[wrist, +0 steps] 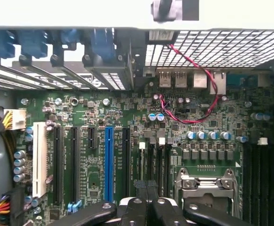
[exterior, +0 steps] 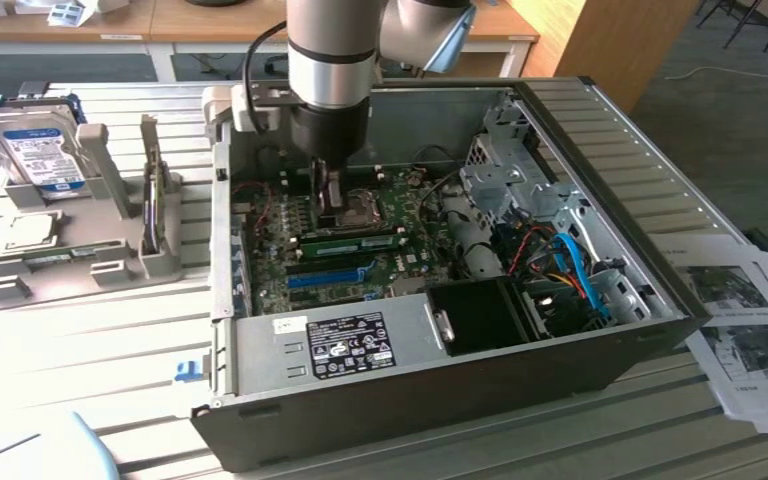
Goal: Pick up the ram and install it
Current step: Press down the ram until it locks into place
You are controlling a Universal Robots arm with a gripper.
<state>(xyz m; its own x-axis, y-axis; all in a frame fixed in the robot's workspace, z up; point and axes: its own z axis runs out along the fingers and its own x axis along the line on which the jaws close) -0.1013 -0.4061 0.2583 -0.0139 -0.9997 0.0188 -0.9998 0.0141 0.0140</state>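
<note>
Reaching straight down into the open grey computer case (exterior: 491,370), the closed, empty black gripper (exterior: 332,195) hovers above the green motherboard (wrist: 127,117), beside a seated green ram stick (exterior: 352,240).

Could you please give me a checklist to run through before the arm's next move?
1. Gripper shut: ok, the fingers are pressed together.
2. Gripper holding something: not ok, nothing shows between the fingers.
3. Gripper inside the case, over the motherboard: ok.
4. Ram on the motherboard: ok, a green stick lies among the slots in the exterior view.
5. Ram fully seated: cannot tell.
6. Red-black wire apart from the fingers: ok, it loops near the rear ports.
</note>
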